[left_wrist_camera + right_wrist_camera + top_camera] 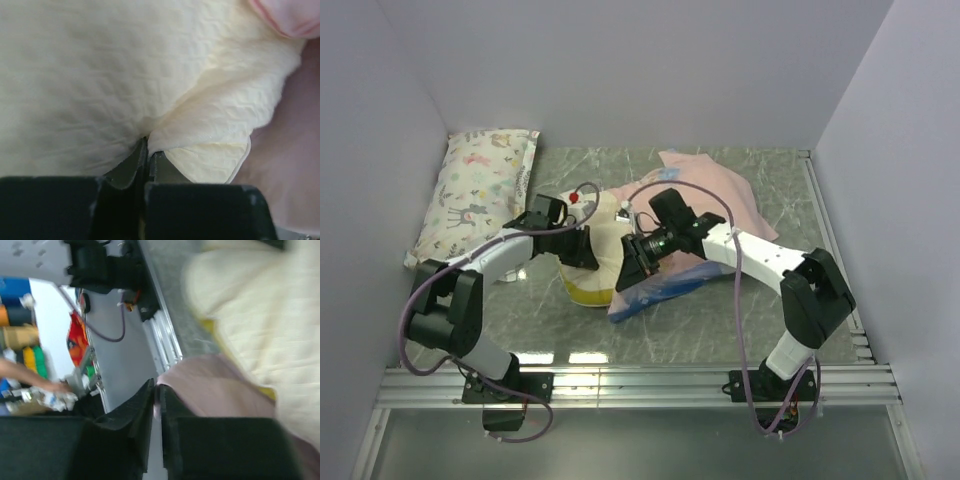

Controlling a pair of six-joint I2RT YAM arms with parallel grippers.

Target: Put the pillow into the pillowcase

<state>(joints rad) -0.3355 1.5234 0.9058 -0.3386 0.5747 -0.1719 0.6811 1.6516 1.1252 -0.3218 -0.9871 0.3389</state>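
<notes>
Open tabletop (pixel 790 190) lies right of the pillowcase (pixel 720 195); the printed pillow (pixel 480 185) blocks the far left side.

Robotics test cell, laboratory type. Enclosure: plain pale walls (pixel 620 60) on three sides of a marble-patterned table (pixel 720 330). Fittings: aluminium rails (pixel 650 385) along the near edge, carrying a left arm (pixel 470 290) and a right arm (pixel 770 260), with purple cables (pixel 745 350) looped loose. Contents: bedding laid on the table, the pillow (pixel 605 215) and the pillowcase (pixel 710 190). Surroundings, right wrist view: blurred coloured clutter (pixel 20 325) beyond the table.
</notes>
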